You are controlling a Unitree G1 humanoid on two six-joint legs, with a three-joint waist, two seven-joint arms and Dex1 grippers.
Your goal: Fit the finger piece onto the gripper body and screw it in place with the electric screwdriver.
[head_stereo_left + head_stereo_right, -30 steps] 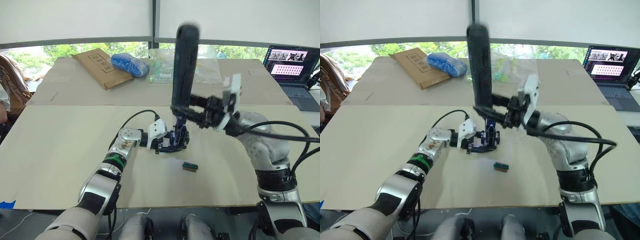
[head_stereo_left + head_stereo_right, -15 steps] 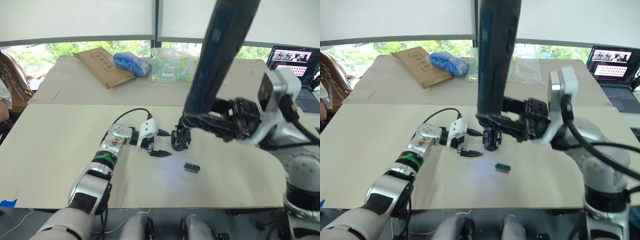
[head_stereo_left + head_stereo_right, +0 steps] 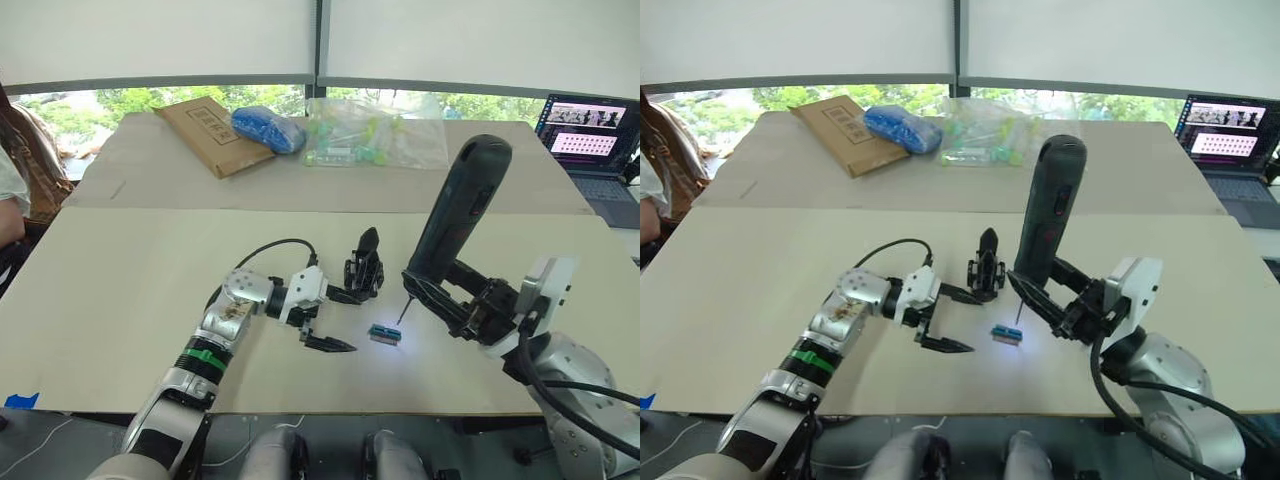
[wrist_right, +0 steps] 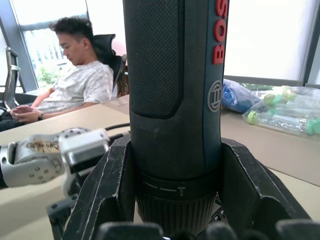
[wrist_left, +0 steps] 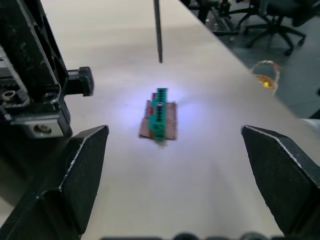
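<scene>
The gripper body (image 3: 365, 272) stands alone on the table with one pointed black finger sticking up; I cannot tell whether that is the finger piece. My left gripper (image 3: 354, 322) is open just in front of it, touching nothing, with a small green block (image 5: 159, 120) lying on the table beyond its fingertips. My right gripper (image 3: 445, 295) is shut on the electric screwdriver (image 3: 458, 215), gripping it near the lower end. The screwdriver leans back, and its thin bit (image 3: 403, 308) hangs just above the table beside the green block, where its light makes a bright spot.
On the far table lie a brown cardboard envelope (image 3: 206, 130), a blue bundle (image 3: 266, 128) and a clear bag of small tubes (image 3: 370, 143). A laptop (image 3: 590, 135) sits at the far right. A person (image 4: 80, 85) sits beyond the table's left side.
My left gripper has let go of the gripper body and pulled back open. The right arm has swung the screwdriver down and right, off the body, so its bit is now by the green block.
</scene>
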